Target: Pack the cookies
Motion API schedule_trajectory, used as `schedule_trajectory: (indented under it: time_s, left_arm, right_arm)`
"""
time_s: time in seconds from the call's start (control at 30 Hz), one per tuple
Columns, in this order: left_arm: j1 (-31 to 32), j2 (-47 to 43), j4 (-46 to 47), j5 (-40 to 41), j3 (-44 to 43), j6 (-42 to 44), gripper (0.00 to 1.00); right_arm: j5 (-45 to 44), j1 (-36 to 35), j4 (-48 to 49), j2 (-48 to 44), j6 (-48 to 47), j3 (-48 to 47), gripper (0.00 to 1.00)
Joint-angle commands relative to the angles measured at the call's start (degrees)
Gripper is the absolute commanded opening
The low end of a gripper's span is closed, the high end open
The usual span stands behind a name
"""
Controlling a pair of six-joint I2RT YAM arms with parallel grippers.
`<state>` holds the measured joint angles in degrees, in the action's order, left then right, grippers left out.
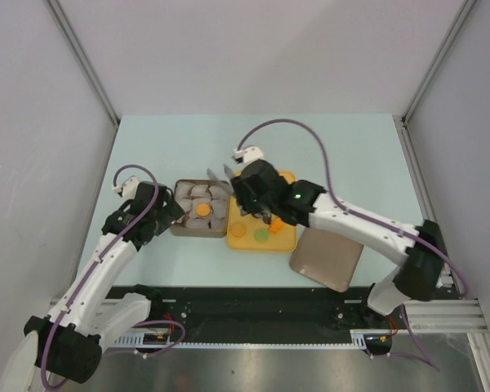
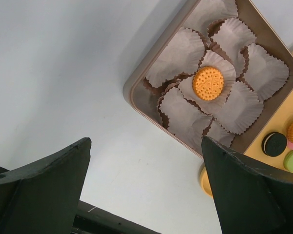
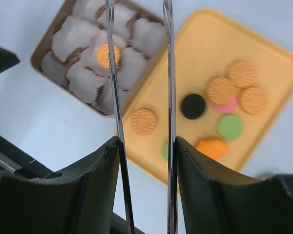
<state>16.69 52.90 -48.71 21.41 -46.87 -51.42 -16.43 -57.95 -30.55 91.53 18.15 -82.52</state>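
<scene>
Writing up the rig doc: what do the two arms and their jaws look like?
Left arm and right arm match: white link shells, black joints and wrists. A purple cable loops off each wrist, by a small white module. Green light on the right forearm. Jaws: black, wedge-shaped.

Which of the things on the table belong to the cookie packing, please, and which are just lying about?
Part of the job: cookies on the yellow tray; tin with paper cups, one orange cookie already inside; tongs in the right gripper.
Lying about: brown lid beside the tray, untouched.
</scene>
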Motion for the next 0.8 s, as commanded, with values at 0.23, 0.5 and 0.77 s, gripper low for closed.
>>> schedule_trajectory:
  time_s: [0.23, 0.5, 0.77]
  left_arm:
    - [-0.4, 3.3, 4.1, -5.1, -0.1, 2.4, 1.00]
    - [-0.3, 3.8, 4.7, -5.7, 0.6, 2.6, 1.00]
    - [0.0, 3.9, 5.1, -5.7, 0.8, 2.7, 1.00]
  right_arm:
    - [-4.1, 6.5, -1.9, -15.0, 5.5, 19.8, 0.49]
    - [-3.5, 3.0, 0.2, -14.3, 9.2, 23.8, 0.49]
    - [-3.4, 0.5, 0.8, -12.9, 10.9, 25.0, 0.50]
